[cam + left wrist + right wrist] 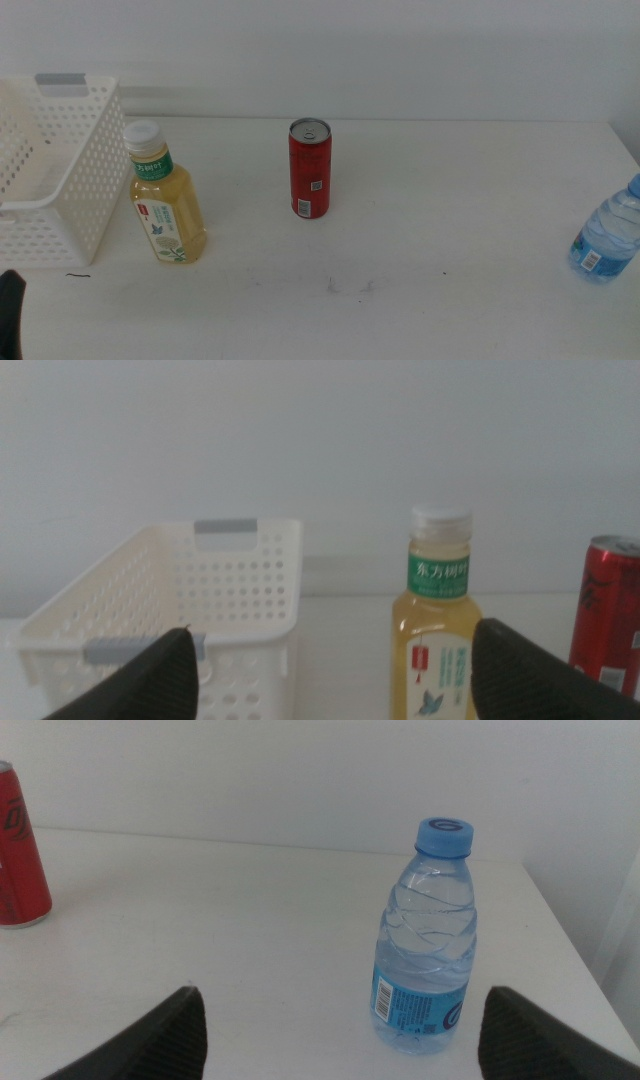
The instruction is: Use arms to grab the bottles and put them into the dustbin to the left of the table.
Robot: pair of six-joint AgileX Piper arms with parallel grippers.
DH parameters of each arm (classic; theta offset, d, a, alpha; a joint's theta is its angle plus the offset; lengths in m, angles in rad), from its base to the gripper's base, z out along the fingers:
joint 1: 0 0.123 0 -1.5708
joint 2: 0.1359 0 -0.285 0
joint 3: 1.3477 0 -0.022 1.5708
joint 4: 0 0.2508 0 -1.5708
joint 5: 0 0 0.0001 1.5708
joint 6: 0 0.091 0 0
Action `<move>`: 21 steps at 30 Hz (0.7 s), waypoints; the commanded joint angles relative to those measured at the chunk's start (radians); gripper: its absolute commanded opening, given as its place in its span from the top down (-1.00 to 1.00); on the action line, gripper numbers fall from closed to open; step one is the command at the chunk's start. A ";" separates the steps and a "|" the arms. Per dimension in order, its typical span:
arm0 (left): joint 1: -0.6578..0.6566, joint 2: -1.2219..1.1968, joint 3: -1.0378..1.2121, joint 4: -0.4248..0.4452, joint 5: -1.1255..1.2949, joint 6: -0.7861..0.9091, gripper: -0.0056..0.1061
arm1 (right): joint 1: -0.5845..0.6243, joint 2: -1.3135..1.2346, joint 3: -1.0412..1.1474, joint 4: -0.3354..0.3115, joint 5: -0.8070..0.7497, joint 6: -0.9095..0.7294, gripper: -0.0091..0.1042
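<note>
Across the white table (450, 210) the 3 containers stand upright and well apart, so each can be taken without knocking another. At its left end sits the dustbin (70, 170), a white perforated basket with a grey strip on its rim; its mouth is open upward, so things can be dropped in from above.

Just beside the dustbin stands the yellow-drink bottle (165, 195), white cap up; it looks like the shortest carry. The water bottle (606, 238) with a blue cap stands at the table's far right edge, partly cut off in the middle view. The slim red can (310, 168) stands near the middle, between the 2 bottles.

Neither gripper holds anything. The left gripper (330, 680) faces the yellow-drink bottle and the dustbin, jaws spread wide; only a dark sliver of it shows at the middle view's lower left. The right gripper (345, 1035) faces the water bottle, jaws likewise wide apart, framing it as if lined up for a grasp.
</note>
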 commanded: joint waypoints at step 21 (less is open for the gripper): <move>-0.490 1.317 0.000 0.084 -1.257 -0.008 -0.78 | -0.004 -0.004 0.003 -0.004 -0.017 -0.006 -0.72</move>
